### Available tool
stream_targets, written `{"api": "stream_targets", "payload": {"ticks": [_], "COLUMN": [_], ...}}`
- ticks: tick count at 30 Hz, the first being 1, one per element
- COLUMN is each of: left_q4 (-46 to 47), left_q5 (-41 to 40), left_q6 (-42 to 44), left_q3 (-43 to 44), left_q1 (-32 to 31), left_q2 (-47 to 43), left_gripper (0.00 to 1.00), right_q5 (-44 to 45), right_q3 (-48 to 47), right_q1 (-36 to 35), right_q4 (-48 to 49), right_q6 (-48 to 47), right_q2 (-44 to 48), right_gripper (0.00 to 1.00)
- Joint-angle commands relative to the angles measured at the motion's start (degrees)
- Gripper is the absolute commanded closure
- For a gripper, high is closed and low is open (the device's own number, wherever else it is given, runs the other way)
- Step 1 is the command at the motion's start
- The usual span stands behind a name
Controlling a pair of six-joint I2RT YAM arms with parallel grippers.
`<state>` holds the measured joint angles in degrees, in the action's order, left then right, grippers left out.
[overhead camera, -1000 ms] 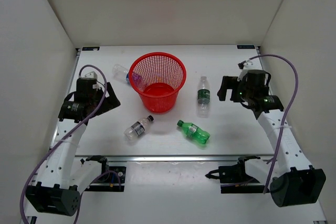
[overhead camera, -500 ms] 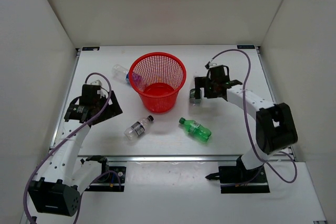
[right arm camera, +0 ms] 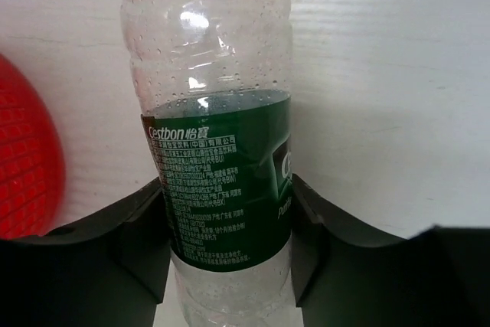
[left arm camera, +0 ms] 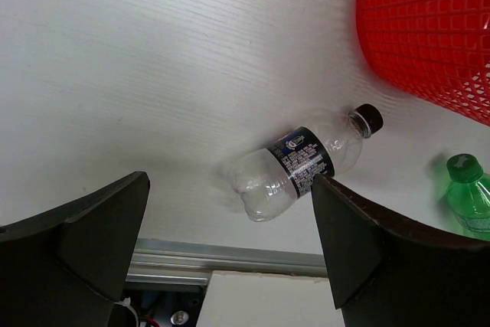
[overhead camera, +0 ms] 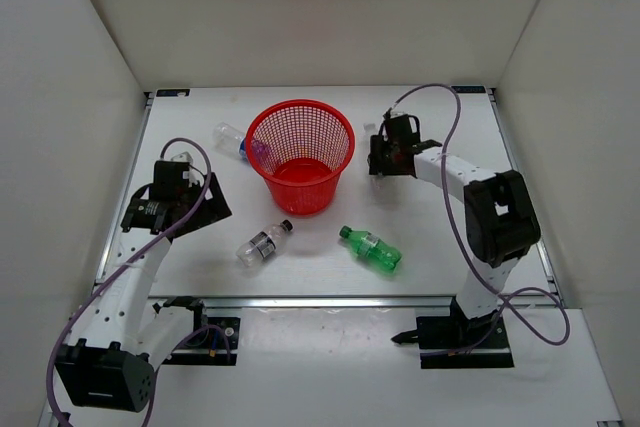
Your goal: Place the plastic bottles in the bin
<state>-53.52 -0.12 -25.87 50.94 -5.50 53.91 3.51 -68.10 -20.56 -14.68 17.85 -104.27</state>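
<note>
Right claw (right arm camera: 226,220) clamps green-label bottle (right arm camera: 210,74) beside bin (overhead camera: 300,103). Left claw (left arm camera: 230,189) wide, over dark-cap bottle (left arm camera: 302,162) lying on counter (left arm camera: 115,51).

Red bin (overhead camera: 303,194) mid-table; green bottle (overhead camera: 369,249) and dark-capped bottle (overhead camera: 263,243) just in front

A flat white tabletop with a faint lengthwise grain (overhead camera: 440,237) fills the middle of the overhead view. Three plain white panels box it in: a back wall (overhead camera: 320,17) at 12 o'clock, a left wall (overhead camera: 60,127) at 9 o'clock and a right wall (overhead camera: 580,97) at 3 o'clock. A silver metal rail (overhead camera: 320,301) runs along the table's edge at 6 o'clock, with a white lower surface (overhead camera: 320,372) beyond it. Small black corner brackets sit at 11 o'clock (overhead camera: 172,93) and 1 o'clock (overhead camera: 468,90). The light is soft and even, and shadows are pale.
</note>
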Motion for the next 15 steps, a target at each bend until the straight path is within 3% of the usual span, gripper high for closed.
{"api": "stream_targets", "payload": {"ticks": [1, 6, 15], "left_q4": [1.04, 4.9, 6.58], "left_q5": [1.34, 4.51, 3.81], "left_q6": [1.69, 2.23, 2.23], "left_q3": [0.39, -1.98, -4.0], "left_q1": [-0.3, -1.18, -1.8], "left_q2": [-0.56, -0.47, -1.0], "left_gripper": [0.02, 0.02, 0.01], "right_q5": [2.82, 1.25, -16.14], "right_q3": [-6.59, -17.31, -23.92], "right_q1": [1.48, -0.35, -13.53], "right_q4": [0.54, 1.66, 5.97], "right_q6": [-2.72, -10.89, -15.3], "right_q2": [8.18, 15.05, 11.64], "right_gripper": [0.72, 0.77, 0.72]}}
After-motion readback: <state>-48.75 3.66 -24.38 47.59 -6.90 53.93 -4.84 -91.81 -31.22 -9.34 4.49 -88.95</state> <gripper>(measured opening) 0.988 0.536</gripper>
